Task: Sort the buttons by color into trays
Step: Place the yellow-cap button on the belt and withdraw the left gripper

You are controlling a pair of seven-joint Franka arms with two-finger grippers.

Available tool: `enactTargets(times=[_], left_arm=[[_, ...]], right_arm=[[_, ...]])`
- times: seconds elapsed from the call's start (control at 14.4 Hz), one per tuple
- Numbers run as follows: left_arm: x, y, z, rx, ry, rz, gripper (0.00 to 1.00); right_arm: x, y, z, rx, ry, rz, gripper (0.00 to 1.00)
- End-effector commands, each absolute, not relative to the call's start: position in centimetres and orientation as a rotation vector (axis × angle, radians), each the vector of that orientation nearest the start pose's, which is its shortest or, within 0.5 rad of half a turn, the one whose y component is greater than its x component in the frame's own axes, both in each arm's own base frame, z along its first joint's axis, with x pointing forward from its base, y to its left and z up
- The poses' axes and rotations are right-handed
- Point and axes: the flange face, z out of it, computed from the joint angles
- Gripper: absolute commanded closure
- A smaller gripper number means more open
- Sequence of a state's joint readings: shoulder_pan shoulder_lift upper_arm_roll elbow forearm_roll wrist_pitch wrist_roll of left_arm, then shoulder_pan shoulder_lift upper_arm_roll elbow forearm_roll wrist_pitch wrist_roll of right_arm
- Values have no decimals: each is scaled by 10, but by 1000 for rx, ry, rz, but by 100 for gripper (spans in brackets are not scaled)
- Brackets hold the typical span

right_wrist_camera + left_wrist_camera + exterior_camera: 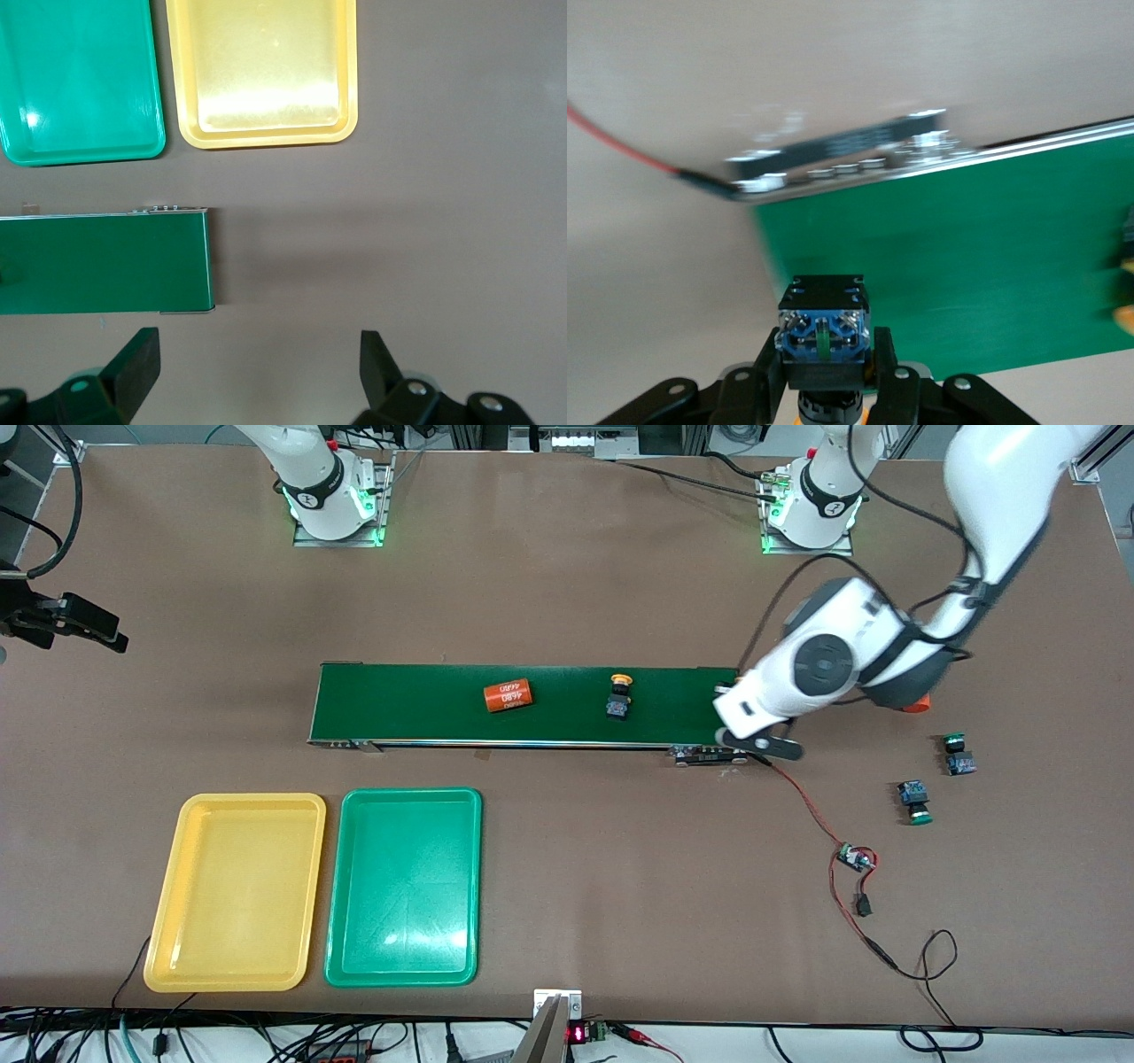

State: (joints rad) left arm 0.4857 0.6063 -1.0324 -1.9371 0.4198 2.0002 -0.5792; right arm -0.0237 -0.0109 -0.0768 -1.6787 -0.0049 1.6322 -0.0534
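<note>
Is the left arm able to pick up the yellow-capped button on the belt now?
Probably not yet: the left tool is shut on another button over the belt's end. The yellow-capped button lies uncovered.

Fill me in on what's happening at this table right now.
The left claw is shut on a push-button switch over the conveyor belt's end nearest the left arm. On the belt lie a yellow-capped button and an orange cylinder. Two green-capped buttons lie on the table. The yellow tray and green tray hold nothing. The right claw waits open.
</note>
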Motion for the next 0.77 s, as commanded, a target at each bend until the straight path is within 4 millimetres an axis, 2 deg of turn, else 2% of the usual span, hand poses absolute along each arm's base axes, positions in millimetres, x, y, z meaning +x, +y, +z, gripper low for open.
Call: enactTargets(times=[0.0,0.14,0.21,0.28,0.35,0.7], left_arm=[[529,-278,271,-3202,174,418,77],[526,-284,270,-3200,173,412,74],[525,-285,270,-3198,161,414,65],[524,-285,269,-3194,145,420,51],[524,-284,267,-3192,142,429,1],[533,-275,276,-3196,127,401,0]], right_arm=[[548,-53,586,-3115,72,47,0],[549,-56,586,-3112,82,37,0],[549,-56,586,-3112,82,40,0],[549,-56,586,-3112,82,40,0],[549,-55,586,-3112,80,40,0],[548,-53,587,-3111,75,37,0]])
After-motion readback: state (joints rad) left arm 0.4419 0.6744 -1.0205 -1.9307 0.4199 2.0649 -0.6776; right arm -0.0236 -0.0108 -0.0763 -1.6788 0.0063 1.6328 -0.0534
